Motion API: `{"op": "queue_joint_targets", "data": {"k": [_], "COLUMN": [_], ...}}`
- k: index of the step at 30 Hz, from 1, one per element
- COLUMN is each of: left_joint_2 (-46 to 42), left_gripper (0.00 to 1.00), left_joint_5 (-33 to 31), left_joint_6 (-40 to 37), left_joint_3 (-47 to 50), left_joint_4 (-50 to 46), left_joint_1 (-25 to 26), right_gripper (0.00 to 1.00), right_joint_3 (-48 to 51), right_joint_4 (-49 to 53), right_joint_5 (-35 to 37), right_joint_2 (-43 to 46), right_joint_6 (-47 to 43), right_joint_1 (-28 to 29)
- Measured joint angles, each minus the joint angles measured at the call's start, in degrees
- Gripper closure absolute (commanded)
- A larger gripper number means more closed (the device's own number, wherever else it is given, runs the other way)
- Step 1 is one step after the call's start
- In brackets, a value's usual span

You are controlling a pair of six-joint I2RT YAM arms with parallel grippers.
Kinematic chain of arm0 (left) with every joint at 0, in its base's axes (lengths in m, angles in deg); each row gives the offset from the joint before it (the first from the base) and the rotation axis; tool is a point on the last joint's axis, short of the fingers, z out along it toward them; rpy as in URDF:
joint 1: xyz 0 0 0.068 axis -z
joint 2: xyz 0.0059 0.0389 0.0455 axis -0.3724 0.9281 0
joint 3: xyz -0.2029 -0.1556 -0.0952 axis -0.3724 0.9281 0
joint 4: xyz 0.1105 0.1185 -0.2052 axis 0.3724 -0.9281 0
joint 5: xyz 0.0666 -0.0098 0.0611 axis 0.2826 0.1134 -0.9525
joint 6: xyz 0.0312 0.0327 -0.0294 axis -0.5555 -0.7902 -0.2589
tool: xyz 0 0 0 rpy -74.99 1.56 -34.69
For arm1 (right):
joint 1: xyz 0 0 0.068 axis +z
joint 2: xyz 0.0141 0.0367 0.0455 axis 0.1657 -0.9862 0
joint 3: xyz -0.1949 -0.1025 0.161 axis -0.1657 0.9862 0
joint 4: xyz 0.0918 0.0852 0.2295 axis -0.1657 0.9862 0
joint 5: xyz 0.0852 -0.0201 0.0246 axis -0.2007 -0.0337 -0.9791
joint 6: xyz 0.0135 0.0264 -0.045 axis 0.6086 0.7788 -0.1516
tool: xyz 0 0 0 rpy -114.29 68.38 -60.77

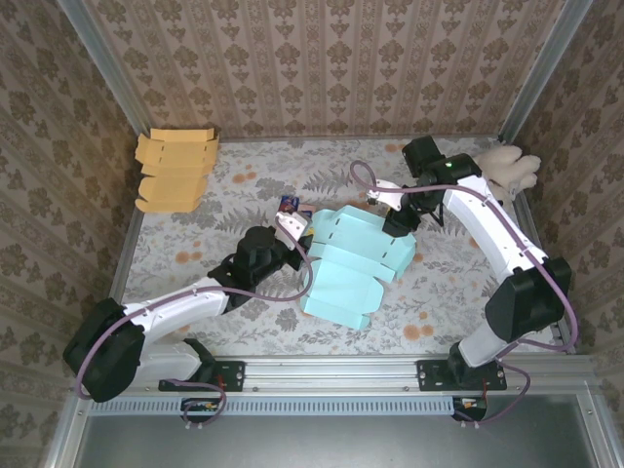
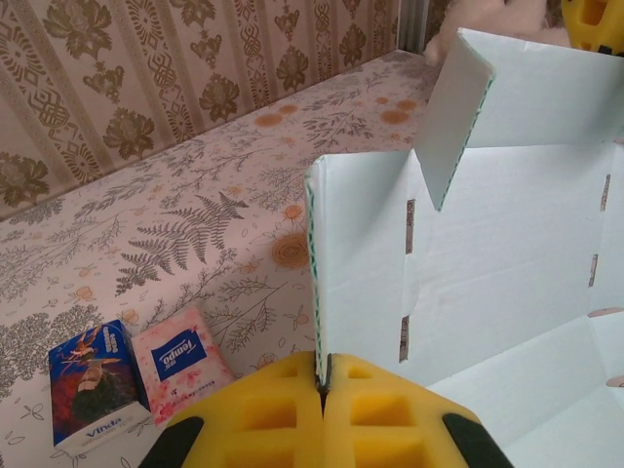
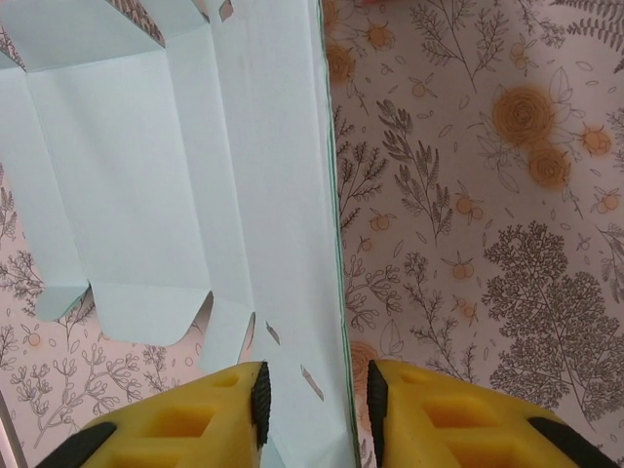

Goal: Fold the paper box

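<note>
Light-blue paper box (image 1: 341, 291), flaps partly raised, seemingly half-folded.

White arms (image 1: 185, 302), black joints (image 1: 258, 255), yellow jaws

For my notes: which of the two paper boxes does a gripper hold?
The light blue box in the middle: the left gripper is shut on its edge. The orange box lies far left, untouched.

Robot-laboratory test cell: aluminium frame posts (image 1: 105, 68) at 11 and 1 o'clock; wallpapered panels (image 1: 322, 68) enclosing floral table (image 1: 185, 249); mounting rail (image 1: 331, 369) at 6 o'clock.
</note>
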Motion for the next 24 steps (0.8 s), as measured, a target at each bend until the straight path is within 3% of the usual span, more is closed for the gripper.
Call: {"op": "queue_joint_targets", "data": {"k": [16, 24], "left_joint_2": [0.0, -0.2], "left_gripper": [1.0, 1.0], "left_joint_5": [0.0, 0.0], "left_joint_6": [0.0, 0.0], "left_joint_3": [0.4, 0.7], "left_joint_4": [0.9, 1.1], "left_joint_1": [0.0, 0.0], "right_gripper": [0.77, 0.97], "right_joint_3": [0.2, 0.4], "right_joint_4": [0.4, 0.9], "right_joint_5": [0.0, -0.1], "right_joint_2": [-1.8, -3.0], "right_joint_6": [-1.1, -1.6], "right_joint_1": [0.0, 0.0]}}
